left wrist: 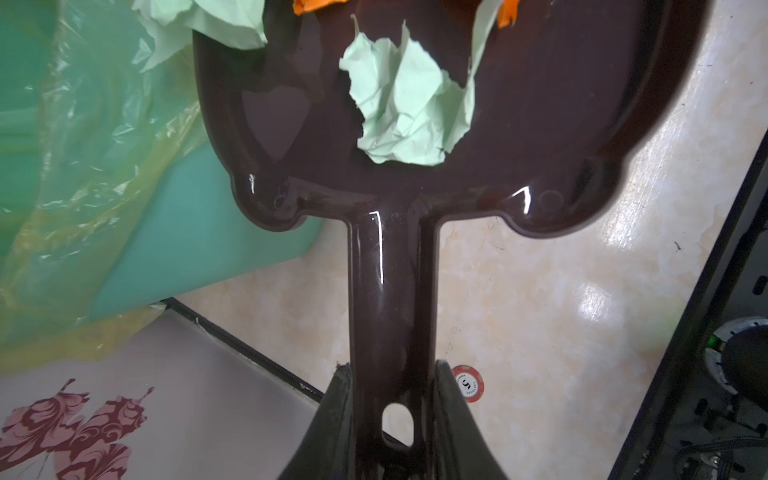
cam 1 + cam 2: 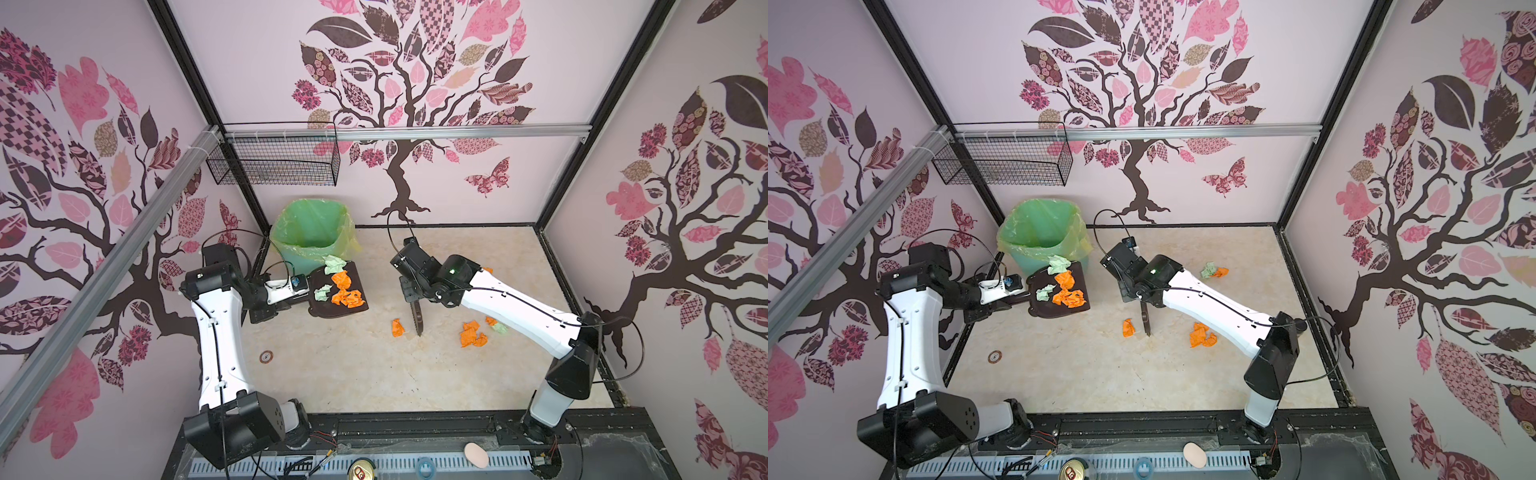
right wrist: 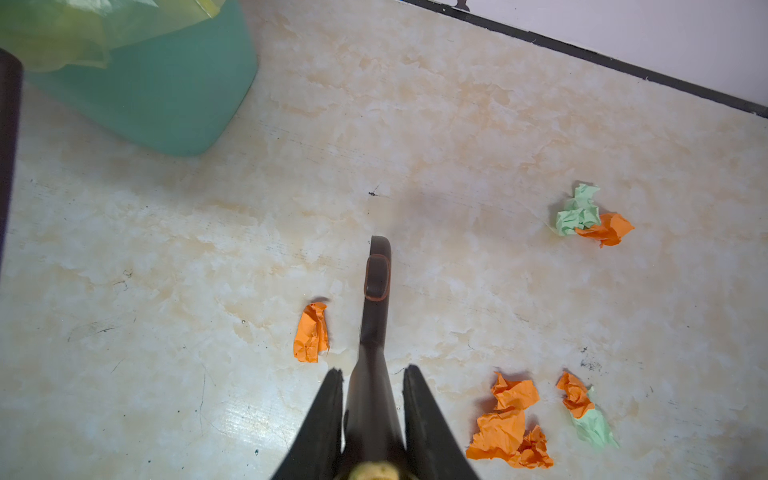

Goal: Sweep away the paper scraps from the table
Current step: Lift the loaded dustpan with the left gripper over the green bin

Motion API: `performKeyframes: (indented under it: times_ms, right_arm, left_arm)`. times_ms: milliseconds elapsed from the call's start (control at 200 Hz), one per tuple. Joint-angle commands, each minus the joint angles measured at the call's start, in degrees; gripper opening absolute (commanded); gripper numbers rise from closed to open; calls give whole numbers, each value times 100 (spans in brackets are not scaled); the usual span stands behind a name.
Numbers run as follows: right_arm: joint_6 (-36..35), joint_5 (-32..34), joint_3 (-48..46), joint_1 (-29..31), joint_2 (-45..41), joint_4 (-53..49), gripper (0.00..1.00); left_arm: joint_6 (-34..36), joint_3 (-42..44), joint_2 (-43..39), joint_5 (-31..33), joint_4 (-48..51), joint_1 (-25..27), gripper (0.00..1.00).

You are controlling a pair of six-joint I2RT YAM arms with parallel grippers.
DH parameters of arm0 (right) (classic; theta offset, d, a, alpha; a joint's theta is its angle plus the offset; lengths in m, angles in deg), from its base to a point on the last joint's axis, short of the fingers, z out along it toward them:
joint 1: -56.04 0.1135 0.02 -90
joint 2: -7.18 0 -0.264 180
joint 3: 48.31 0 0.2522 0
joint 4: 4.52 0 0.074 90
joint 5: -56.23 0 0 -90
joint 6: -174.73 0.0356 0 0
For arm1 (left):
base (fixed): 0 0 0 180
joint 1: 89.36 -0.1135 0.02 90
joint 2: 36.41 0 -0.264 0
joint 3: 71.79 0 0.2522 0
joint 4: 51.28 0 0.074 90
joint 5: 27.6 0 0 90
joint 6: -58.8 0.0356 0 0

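the left arm (image 2: pixel 218 332) and right arm (image 2: pixel 515 322) have white moulded shells between boxy black joint housings, with thin black cables (image 2: pixel 532 306) tied along them. a green light (image 2: pixel 451 271) glows on the right arm's black joint. the left gripper (image 1: pixel 392 365) and right gripper (image 3: pixel 372 369) have black tapered fingers (image 3: pixel 324 424).

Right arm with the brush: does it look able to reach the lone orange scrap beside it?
Probably yes: the right gripper holds the brush right beside that orange scrap, with only bare table between them.
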Motion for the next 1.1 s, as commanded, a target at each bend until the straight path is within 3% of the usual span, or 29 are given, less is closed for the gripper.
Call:
performKeyframes:
  times_ms: [0, 545, 750, 1095]
  right_arm:
    - [44, -10, -48, -29, -298, 159, 0]
    - [96, -89, -507, -32, -623, 284, 0]
    - [70, -146, -548, -31, -593, 340, 0]
    - [59, -308, -682, -34, -462, 498, 0]
  left_arm:
    - [107, -504, 74, -124, 371, -17, 5]
    - [-30, -3082, 1550, -302, 1804, -20, 6]
    - [-141, -4230, 2360, -103, 2075, -33, 6]
    - [-371, -5457, 3470, 6, 2094, -99, 7]
